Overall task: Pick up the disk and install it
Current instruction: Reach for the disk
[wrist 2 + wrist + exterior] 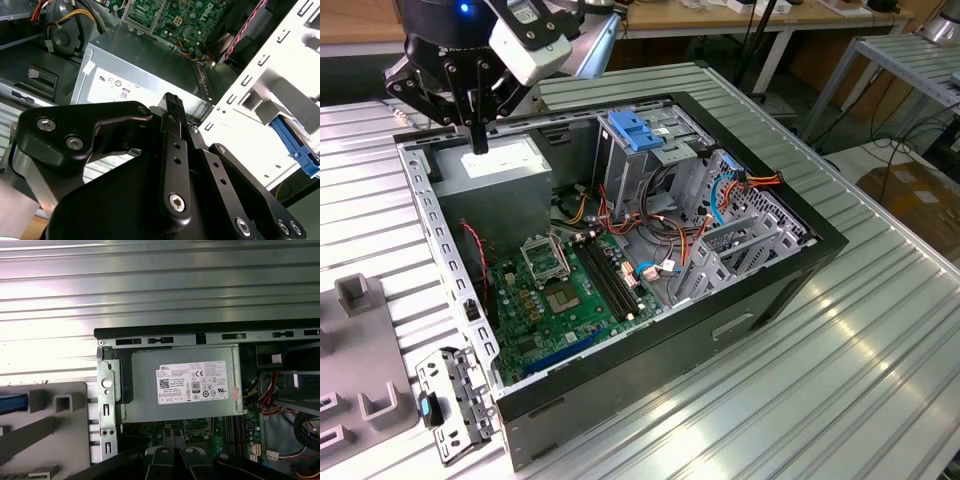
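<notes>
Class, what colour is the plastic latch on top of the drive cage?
The latch is light blue; the exterior view shows it best.

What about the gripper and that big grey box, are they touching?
Cannot tell. In the exterior view the gripper overlaps the grey box, showing neither gap nor contact plainly.

A big silver metal table with long ridges [800,380] takes up most of the exterior view. Bright light shines off it in the lower right of the frame. Along the top edge runs a light brown wooden bench top [720,15] on white metal legs [772,55]. A second ridged silver table [910,60] stands in the upper right. Below it, on the dark floor [825,110], lie thin black cables [892,150] and what may be flat brown cardboard [910,195].
</notes>
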Controlling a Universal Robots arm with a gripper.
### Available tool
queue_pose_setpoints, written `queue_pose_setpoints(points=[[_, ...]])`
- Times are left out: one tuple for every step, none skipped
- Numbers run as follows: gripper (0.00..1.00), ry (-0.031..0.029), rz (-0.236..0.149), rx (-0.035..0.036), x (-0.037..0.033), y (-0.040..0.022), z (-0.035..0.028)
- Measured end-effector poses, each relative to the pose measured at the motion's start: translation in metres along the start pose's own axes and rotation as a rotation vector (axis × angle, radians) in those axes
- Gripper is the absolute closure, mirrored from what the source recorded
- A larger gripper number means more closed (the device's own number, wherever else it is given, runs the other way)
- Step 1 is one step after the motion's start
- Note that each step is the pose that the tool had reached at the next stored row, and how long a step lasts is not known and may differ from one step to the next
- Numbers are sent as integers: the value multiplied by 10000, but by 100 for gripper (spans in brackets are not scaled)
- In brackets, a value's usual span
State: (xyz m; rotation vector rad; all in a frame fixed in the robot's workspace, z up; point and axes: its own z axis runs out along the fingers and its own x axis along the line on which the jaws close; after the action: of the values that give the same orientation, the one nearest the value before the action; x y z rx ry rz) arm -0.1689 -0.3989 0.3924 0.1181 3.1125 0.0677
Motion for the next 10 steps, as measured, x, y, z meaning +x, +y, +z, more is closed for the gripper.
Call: queue_pose_setpoints(points=[[89, 0, 0, 0, 13, -1, 0], [89, 0, -1, 0, 22, -2, 0], [89, 0, -1, 0, 35, -3, -1], [89, 0, -1, 0, 44, -3, -1], [89, 0, -1, 1, 58, -4, -1], [89, 1, -1, 1, 74, -6, -2], [89, 0, -2, 0, 87, -7, -1], [89, 0, -1, 0, 110, -8, -2], [89, 0, -1, 0, 123, -9, -3], [89, 0, 0, 0, 135, -10, -3]])
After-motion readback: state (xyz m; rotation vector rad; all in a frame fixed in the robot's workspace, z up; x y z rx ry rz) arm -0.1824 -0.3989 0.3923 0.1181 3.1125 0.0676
